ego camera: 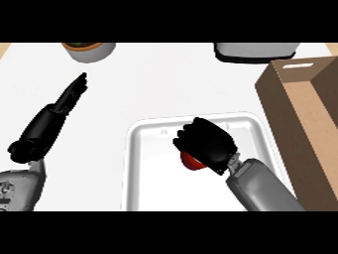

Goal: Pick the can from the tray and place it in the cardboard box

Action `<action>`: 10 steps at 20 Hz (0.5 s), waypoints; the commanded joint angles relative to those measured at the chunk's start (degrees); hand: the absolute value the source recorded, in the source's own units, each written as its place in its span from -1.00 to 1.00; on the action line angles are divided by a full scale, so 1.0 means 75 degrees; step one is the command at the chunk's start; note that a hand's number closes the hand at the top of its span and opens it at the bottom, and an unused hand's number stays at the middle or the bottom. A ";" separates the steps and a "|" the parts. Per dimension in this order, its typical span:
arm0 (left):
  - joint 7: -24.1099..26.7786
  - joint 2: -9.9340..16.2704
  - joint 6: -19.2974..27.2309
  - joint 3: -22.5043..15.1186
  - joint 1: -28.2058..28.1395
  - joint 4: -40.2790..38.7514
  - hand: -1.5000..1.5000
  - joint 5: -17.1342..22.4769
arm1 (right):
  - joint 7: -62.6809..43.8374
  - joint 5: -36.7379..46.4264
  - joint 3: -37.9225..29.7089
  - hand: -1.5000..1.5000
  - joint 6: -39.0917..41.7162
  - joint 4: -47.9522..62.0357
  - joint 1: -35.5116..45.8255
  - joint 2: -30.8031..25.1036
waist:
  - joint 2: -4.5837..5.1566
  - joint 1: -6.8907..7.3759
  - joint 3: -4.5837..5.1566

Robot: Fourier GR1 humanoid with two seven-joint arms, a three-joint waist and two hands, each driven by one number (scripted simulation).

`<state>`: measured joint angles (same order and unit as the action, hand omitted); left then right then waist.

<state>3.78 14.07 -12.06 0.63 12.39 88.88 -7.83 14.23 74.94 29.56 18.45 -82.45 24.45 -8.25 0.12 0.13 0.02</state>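
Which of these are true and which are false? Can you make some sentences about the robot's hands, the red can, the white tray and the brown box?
1. The red can is inside the brown cardboard box. False: it is over the white tray, under the right hand.
2. The right hand curls over the can. True.
3. The left hand holds the can. False: it holds nothing, fingers straight.
4. The box stands right of the tray. True.
5. A grey pot sits on the tray. False: it stands at the counter's far edge.
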 commanded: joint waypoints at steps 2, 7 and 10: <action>0.0028 -0.0039 0.0096 0.0050 -0.0037 0.0017 0.00 -0.0013 | -0.2671 -0.0235 -0.2292 1.00 -0.0179 0.0877 0.0006 0.0962 | 0.0125 -0.0137 -0.0017; 0.0065 0.0033 -0.0225 -0.0053 0.0147 0.0086 0.00 0.0134 | -0.5255 -0.0368 -0.3265 1.00 -0.1264 0.1349 0.1081 0.1085 | 0.0093 0.0326 -0.0009; -0.0147 -0.0122 -0.0088 -0.0250 0.0071 0.0230 0.00 -0.0053 | -0.6034 0.0146 -0.3339 1.00 -0.1361 0.2101 0.2621 0.1092 | 0.0047 0.0361 -0.0001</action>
<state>3.83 14.21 -13.03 0.28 13.11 89.61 -7.42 -21.10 73.48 7.30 10.53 -71.47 34.71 -0.83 0.74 1.97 -0.05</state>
